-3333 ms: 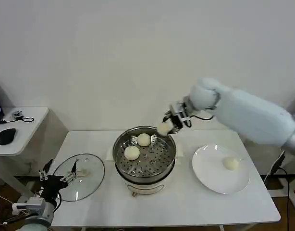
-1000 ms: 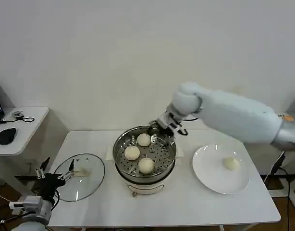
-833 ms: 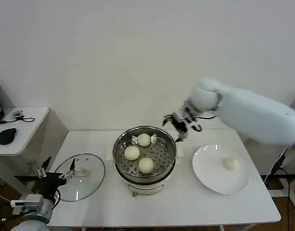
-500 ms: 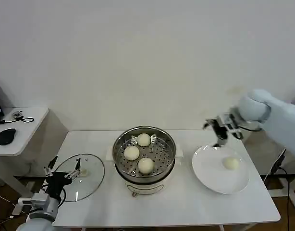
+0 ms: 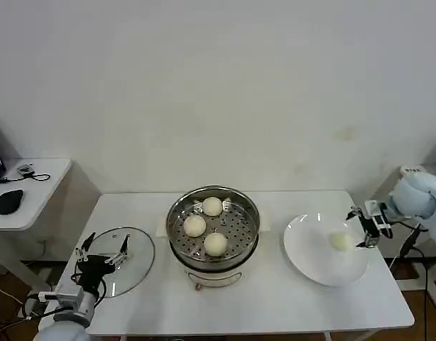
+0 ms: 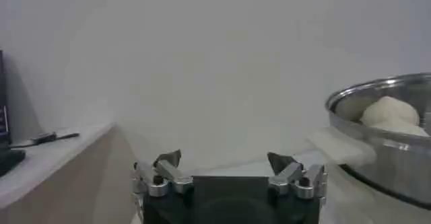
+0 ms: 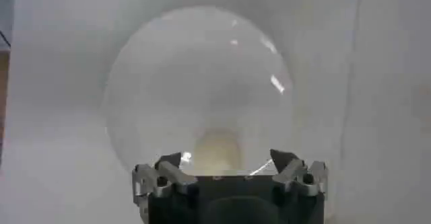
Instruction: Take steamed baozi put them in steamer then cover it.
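The steamer, a shiny steel pot on a white base, stands mid-table with three steamed baozi on its perforated tray. A fourth baozi lies on the white plate to the right. My right gripper hovers open just beyond the plate's right edge; its wrist view shows that baozi on the plate just ahead of the open right gripper. The cover, a glass lid, lies flat on the table's left. My left gripper is open above it. In its wrist view the left gripper faces the white wall, with the steamer off to the right.
A low white side table with a black mouse and a small device stands to the left of the main table. The white wall rises close behind the steamer. Bare tabletop runs along the front edge.
My right gripper let a third baozi go into the steamer, then swung right, from over the pot to beyond the plate's right edge. My left gripper shifted a little by the lid.
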`<state>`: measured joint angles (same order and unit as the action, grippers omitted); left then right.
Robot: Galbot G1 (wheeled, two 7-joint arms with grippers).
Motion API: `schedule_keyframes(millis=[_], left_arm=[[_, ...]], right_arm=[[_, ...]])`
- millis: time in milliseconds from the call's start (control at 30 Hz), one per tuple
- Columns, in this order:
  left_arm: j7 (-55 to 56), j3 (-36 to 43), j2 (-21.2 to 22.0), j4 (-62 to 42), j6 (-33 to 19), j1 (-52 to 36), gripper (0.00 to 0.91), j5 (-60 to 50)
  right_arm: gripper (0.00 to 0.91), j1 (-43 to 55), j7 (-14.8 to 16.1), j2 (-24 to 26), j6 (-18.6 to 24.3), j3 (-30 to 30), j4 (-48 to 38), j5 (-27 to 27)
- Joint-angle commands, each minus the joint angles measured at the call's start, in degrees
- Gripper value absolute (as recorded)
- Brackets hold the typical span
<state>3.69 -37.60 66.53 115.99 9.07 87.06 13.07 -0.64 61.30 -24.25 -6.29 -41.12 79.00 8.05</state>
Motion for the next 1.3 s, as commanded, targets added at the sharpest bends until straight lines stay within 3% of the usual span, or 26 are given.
schedule_keyframes(millis=[33, 400, 733, 1300], left_arm=[[0.0, -0.2, 0.3, -0.1, 0.0, 0.1, 0.907, 0.0], [0.0, -1.1, 0.0, -0.3, 0.0, 0.5, 0.907, -0.1], [0.0, -1.6, 0.0, -0.7, -0.1, 0.6, 0.907, -0.1], [0.1, -1.8, 0.2, -0.7, -0.1, 0.7, 0.907, -0.2]], right_arm=[[0.907, -9.2, -1.0, -6.3, 1.6, 7.7, -12.3, 5.6], [0.907, -10.0, -1.9, -14.8, 2.7, 10.0, -21.4, 6.9], [0.907, -9.2, -2.2, -17.9, 2.7, 9.9, -25.3, 8.3], [0.685, -8.8, -1.7, -18.6, 1.3, 10.2, -25.5, 8.4]])
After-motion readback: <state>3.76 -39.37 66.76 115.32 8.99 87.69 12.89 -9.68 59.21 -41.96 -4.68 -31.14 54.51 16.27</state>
